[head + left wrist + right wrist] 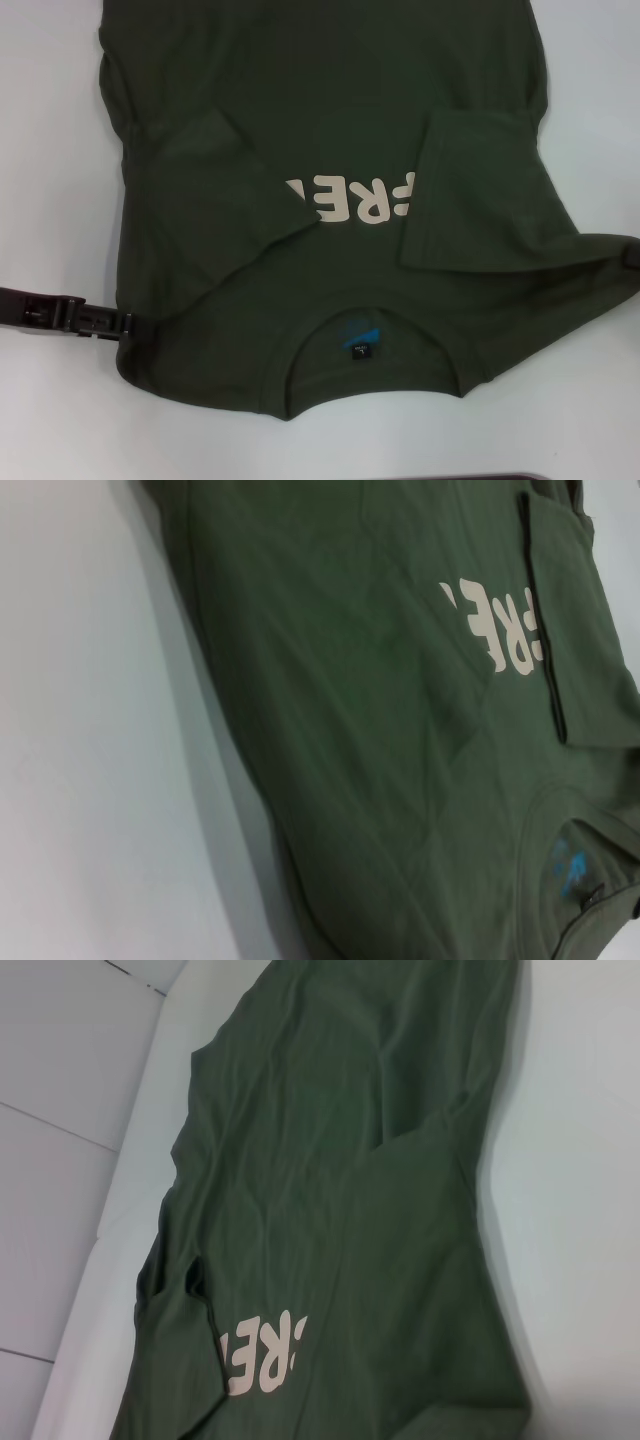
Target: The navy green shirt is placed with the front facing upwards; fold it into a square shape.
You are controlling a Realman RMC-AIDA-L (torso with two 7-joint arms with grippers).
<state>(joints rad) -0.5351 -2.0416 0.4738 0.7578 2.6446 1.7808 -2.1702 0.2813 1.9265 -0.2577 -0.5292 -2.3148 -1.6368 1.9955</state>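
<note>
The navy green shirt (330, 110) lies front up on the white table, collar nearest me, cream print (352, 200) showing between both short sleeves, which are folded inward. A blue neck label (360, 333) sits inside the collar. My left gripper (122, 325) is at the shirt's left shoulder edge, fingers pinched together on the fabric. My right gripper (630, 255) only peeks in at the right shoulder edge, where the cloth draws toward it. The left wrist view shows the shirt (380, 730) and its print; the right wrist view shows the shirt (350, 1160) stretching away.
White table (50, 150) surrounds the shirt on the left, right and near sides. A white wall panel (70, 1110) rises beyond the table's far edge. A dark strip (520, 476) shows at the near edge of the head view.
</note>
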